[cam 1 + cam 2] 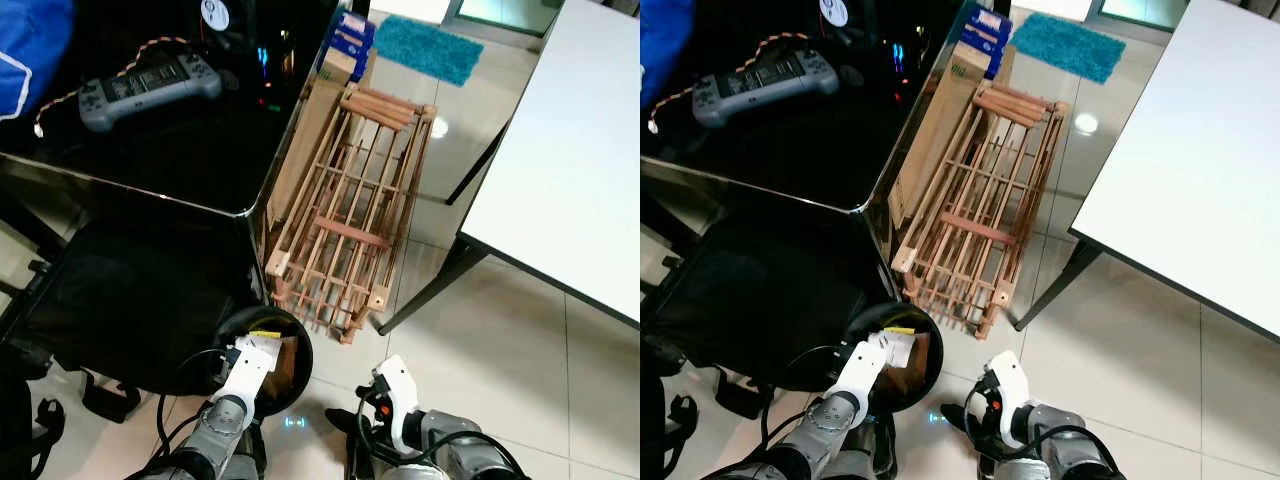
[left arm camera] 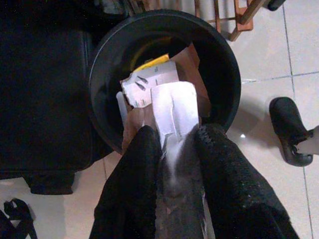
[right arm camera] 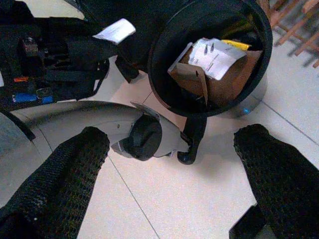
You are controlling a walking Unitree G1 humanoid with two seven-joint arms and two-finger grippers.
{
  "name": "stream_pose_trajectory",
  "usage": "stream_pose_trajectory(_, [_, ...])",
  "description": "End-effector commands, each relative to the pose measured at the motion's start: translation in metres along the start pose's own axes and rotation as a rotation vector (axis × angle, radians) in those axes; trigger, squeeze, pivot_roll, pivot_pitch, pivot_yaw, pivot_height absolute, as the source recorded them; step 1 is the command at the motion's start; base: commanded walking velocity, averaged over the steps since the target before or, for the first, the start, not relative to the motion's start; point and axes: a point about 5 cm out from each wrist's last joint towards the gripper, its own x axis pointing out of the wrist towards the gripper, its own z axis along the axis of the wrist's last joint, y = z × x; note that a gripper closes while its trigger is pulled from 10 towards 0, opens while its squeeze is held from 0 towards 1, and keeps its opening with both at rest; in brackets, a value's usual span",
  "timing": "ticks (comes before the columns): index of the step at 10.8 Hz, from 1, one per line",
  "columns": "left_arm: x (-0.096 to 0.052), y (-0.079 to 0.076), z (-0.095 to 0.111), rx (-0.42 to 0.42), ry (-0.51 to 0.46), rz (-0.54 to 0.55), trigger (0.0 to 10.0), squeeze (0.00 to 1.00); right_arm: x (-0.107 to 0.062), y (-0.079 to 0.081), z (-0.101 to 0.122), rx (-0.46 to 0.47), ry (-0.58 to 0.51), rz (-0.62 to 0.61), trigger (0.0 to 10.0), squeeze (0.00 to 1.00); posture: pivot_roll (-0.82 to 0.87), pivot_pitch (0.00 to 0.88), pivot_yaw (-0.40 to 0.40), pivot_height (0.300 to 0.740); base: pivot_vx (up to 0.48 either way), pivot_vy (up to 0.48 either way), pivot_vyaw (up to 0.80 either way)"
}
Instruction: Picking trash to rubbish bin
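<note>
Left pincer (image 2: 172,144) pinched shut on a white paper scrap (image 2: 173,112) over the black rubbish bin (image 2: 227,64), looks light, limp, edge grip suffices; right pincer (image 3: 169,159) spread wide, empty, well above floor.

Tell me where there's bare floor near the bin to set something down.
Bare tiles lie between the wooden slatted rack and the white table, reaching toward the right gripper. It is crowded inside the round black bin, where the left gripper holds white paper over cardboard.
</note>
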Motion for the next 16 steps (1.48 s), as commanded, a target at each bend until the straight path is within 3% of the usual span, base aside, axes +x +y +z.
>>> stream_pose_trajectory(1, [-0.003, -0.006, -0.010, -0.003, 0.028, -0.007, 10.0, 1.00, -0.002, 0.002, -0.010, 0.028, 0.026, 0.018, 10.0, 0.00, -0.05, 0.323, -0.054, 0.740, 0.000, 0.000, 0.00])
stream_pose_trajectory(7, [-0.002, -0.005, -0.007, 0.013, 0.014, -0.001, 10.0, 1.00, -0.003, 0.002, -0.009, 0.030, 0.026, 0.014, 10.0, 0.00, -0.05, 0.315, -0.053, 0.740, 0.000, 0.000, 0.00])
stream_pose_trajectory(8, [-0.001, -0.004, -0.005, 0.016, 0.006, 0.007, 10.0, 0.00, -0.002, 0.002, -0.009, 0.033, 0.020, 0.006, 10.0, 0.00, -0.04, 0.311, -0.049, 0.740, 0.000, 0.000, 0.00])
stream_pose_trajectory(10, [-0.001, 0.000, 0.004, -0.035, -0.054, 0.034, 10.0, 0.00, -0.001, -0.008, 0.002, 0.001, -0.016, -0.123, 10.0, 0.00, -0.03, 0.289, -0.030, 0.740, 0.000, 0.000, 0.00])
stream_pose_trajectory(12, [-0.002, 0.012, 0.010, -0.077, -0.129, 0.101, 10.0, 0.00, -0.011, -0.033, 0.021, -0.137, -0.060, -0.425, 10.0, 0.00, -0.02, 0.266, -0.011, 0.740, 0.000, 0.000, 0.00])
stream_pose_trajectory(14, [-0.003, 0.023, 0.009, -0.117, -0.149, 0.153, 10.0, 0.00, -0.027, -0.053, 0.032, -0.114, -0.134, -0.665, 10.0, 0.00, 0.01, 0.245, -0.003, 0.740, 0.000, 0.000, 0.00])
stream_pose_trajectory(16, [-0.003, 0.027, 0.013, -0.122, -0.160, 0.164, 10.0, 0.00, -0.036, -0.062, 0.032, -0.067, -0.173, -0.816, 10.0, 0.00, 0.01, 0.232, 0.007, 0.740, 0.000, 0.000, 0.00])
